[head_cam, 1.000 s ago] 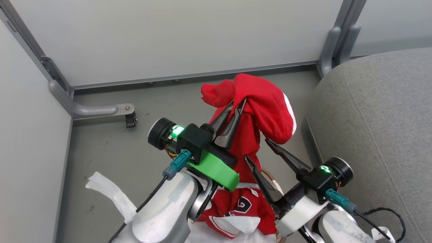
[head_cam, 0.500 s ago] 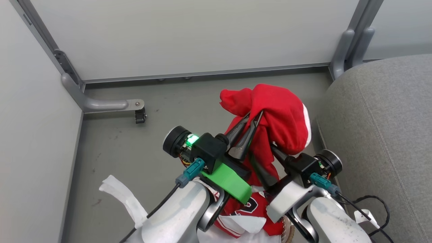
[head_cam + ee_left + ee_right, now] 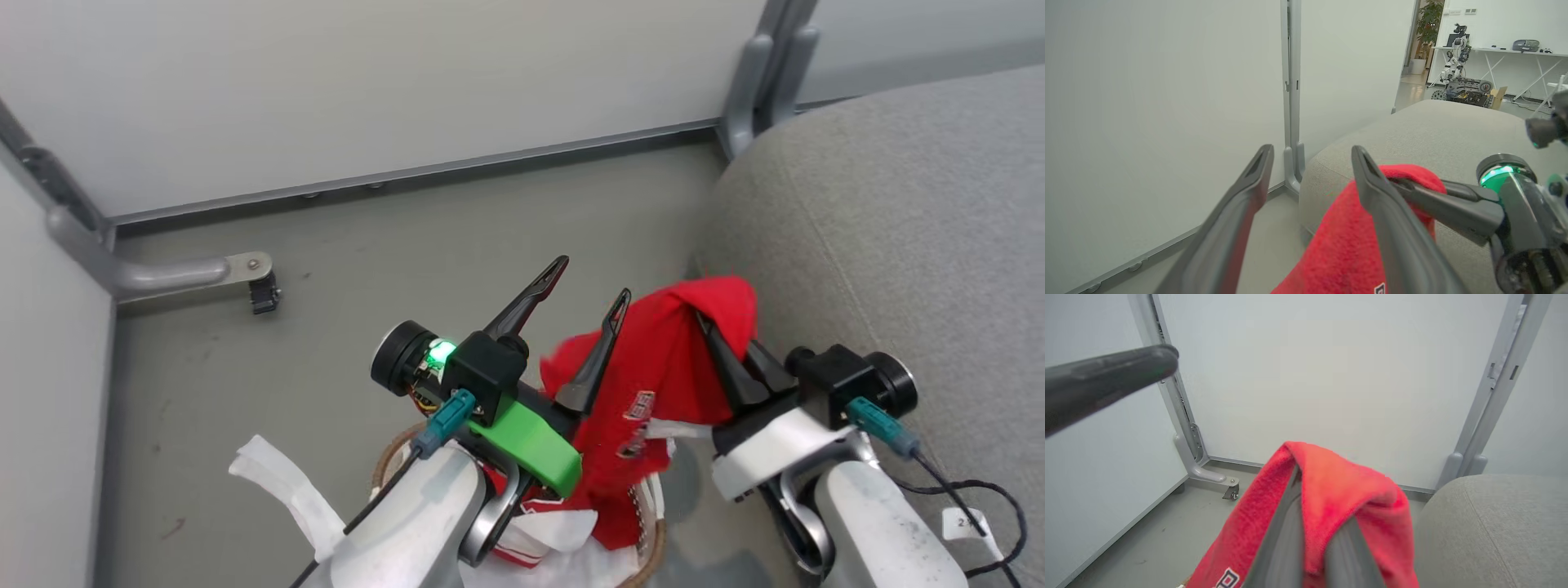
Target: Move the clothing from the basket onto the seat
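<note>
A red garment of the clothing (image 3: pixel 653 384) hangs from my right gripper (image 3: pixel 714 331), which is shut on its top fold next to the grey seat (image 3: pixel 882 245). The right wrist view has the same fabric (image 3: pixel 1331 473) draped over my closed right gripper (image 3: pixel 1316 514). My left gripper (image 3: pixel 594 279) stands open just left of the garment, one finger touching the cloth and nothing between the two. In the left wrist view the open left gripper (image 3: pixel 1311 150) faces the seat (image 3: pixel 1433 130). More red and white clothing lies in the basket (image 3: pixel 390 459) below my arms.
A white strip hangs from my left arm. Pale partition walls with grey posts (image 3: pixel 759 73) close off the back and left, and a caster foot (image 3: pixel 263 294) rests on the grey floor. A black cable (image 3: pixel 980 490) loops from my right arm.
My left gripper has opened and let go of the red garment. My right gripper has closed on it and carries it lower and rightward, toward the seat. The head camera has shifted.
</note>
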{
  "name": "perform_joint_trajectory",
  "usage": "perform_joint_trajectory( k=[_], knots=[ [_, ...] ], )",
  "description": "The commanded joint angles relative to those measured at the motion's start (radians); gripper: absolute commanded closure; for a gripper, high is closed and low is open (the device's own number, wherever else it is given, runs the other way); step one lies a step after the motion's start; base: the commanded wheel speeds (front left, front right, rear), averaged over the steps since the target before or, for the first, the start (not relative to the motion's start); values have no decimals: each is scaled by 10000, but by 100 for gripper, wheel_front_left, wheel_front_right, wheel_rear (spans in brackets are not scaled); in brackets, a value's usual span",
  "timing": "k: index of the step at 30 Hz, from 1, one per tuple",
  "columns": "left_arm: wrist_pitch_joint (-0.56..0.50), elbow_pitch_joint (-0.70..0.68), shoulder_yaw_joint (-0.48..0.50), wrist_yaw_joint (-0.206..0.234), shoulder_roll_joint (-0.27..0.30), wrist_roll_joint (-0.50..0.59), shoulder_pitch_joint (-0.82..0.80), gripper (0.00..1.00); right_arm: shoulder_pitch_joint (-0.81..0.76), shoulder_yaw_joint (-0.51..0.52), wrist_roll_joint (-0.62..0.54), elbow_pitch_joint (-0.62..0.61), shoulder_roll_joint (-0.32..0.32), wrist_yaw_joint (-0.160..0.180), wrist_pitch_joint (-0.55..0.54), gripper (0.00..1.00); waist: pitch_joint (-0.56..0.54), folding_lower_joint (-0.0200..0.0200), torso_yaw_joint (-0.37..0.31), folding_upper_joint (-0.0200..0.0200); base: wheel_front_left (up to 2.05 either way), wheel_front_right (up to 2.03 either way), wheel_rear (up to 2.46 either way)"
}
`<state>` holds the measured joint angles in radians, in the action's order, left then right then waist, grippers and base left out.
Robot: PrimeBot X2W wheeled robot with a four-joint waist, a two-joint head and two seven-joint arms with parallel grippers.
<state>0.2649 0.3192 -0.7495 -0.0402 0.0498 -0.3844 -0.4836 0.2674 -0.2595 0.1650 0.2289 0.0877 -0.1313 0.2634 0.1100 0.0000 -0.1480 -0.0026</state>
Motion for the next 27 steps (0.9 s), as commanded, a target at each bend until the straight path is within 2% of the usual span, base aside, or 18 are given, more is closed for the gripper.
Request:
perform_joint_trajectory(
  k=[1, 7, 12, 19, 27],
  knots=[
    [-7, 55, 68, -73, 17, 130, 146, 0, -171, 204, -56, -158, 75, 10, 17, 100, 365, 0, -1518, 26, 0, 0, 0],
    [-7, 392, 246, -328, 29, 333, 201, 0, -339, 1212, -151, -515, 181, 10, 17, 100, 683, 0, -2904, 26, 0, 0, 0],
    [-7, 624, 258, -503, 41, 616, 132, 0, 70, 1762, -323, -484, 635, 9, 17, 100, 1155, 0, -3524, 26, 0, 0, 0],
    [-7, 1237, 562, -656, 150, 1182, 14, 0, 2297, 1823, -637, 793, 1497, 10, 19, 100, 2223, 0, -3602, 26, 0, 0, 0],
    [-7, 1226, 610, -838, 447, 1698, -596, 0, 5341, 2568, -1253, 2224, 2509, 10, 17, 100, 3996, 0, -2822, 26, 0, 0, 0]
  ],
)
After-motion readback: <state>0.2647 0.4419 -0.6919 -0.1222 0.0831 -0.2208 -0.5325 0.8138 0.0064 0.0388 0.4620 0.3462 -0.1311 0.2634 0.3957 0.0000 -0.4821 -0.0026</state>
